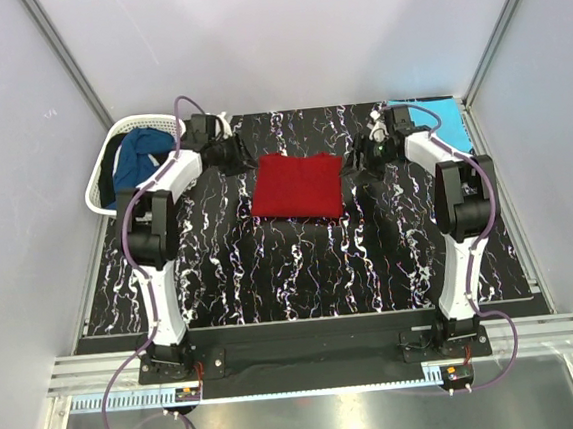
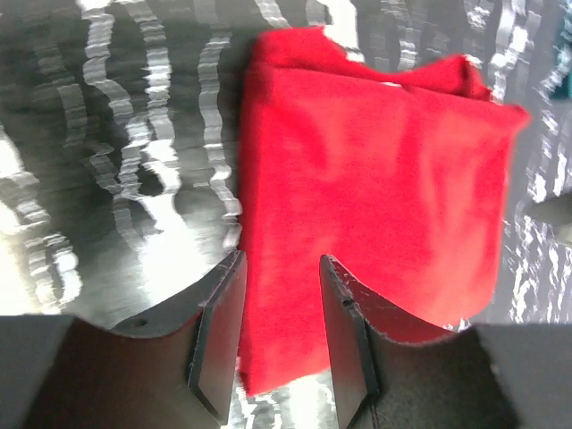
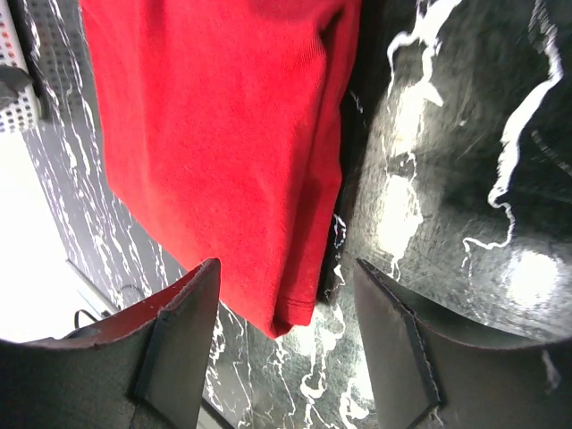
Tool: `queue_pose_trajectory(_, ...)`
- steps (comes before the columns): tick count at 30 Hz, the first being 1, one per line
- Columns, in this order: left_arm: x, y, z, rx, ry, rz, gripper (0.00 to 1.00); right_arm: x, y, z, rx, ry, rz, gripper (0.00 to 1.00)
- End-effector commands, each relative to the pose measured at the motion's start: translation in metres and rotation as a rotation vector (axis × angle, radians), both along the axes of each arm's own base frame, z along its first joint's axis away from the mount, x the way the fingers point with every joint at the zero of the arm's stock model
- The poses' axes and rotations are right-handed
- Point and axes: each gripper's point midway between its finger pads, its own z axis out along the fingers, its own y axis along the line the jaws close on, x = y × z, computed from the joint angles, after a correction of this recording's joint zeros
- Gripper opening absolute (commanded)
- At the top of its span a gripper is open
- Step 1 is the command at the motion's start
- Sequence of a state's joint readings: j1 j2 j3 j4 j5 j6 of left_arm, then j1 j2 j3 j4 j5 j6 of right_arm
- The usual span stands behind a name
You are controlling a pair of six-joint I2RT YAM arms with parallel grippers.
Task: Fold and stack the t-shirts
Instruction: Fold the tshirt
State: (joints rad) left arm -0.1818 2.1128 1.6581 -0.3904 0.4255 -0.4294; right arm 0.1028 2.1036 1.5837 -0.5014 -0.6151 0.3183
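Observation:
A deep red t-shirt (image 1: 297, 185) lies folded into a rectangle at the middle of the black marbled table. My left gripper (image 1: 239, 159) is at its far left corner and my right gripper (image 1: 364, 157) at its far right edge. In the left wrist view the fingers stand apart, the left gripper (image 2: 281, 259) open just above the red t-shirt (image 2: 375, 179) edge. In the right wrist view the right gripper (image 3: 286, 268) is open over the corner of the red t-shirt (image 3: 223, 134), gripping nothing. A dark blue t-shirt (image 1: 141, 152) lies crumpled in the basket. A turquoise t-shirt (image 1: 441, 119) lies at the far right.
The white lattice basket (image 1: 99, 191) stands at the table's far left corner, beside the left arm. Grey walls close in the table on three sides. The black marbled table (image 1: 302, 273) stretches between the red shirt and the arm bases.

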Motion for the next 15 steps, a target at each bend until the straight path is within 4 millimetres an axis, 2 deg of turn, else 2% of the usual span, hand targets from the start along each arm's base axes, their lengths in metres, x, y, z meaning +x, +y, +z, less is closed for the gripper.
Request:
queue_pose_trajectory(1, -0.008, -0.036, 0.031, -0.055, -0.090, -0.118, 0.43, -0.009, 0.015, 0.020, 0.047, -0.055, 0.064, 0.68)
queue_pose_trajectory(2, -0.013, -0.041, 0.028, -0.056, -0.077, -0.131, 0.43, -0.018, 0.017, 0.012, 0.047, -0.034, 0.071, 0.68)
queue_pose_trajectory(4, -0.027, -0.043, 0.012, -0.001, -0.036, -0.115, 0.44, -0.027, 0.024, 0.011, 0.051, -0.038, 0.083, 0.68)
queue_pose_trajectory(5, -0.028, -0.039, 0.012, 0.034, -0.048, -0.097, 0.45, -0.033, 0.025, 0.004, 0.055, -0.029, 0.078, 0.68)
queue_pose_trajectory(7, -0.036, -0.037, 0.002, 0.069, -0.030, -0.081, 0.46, -0.038, 0.030, 0.003, 0.065, -0.033, 0.084, 0.68)
queue_pose_trajectory(14, -0.041, -0.030, -0.021, 0.112, 0.013, -0.058, 0.46, -0.055, 0.053, -0.014, 0.103, -0.019, 0.130, 0.66)
queue_pose_trajectory(15, -0.042, -0.030, -0.025, 0.118, 0.019, -0.057, 0.46, -0.054, 0.052, -0.017, 0.097, -0.017, 0.121, 0.65)
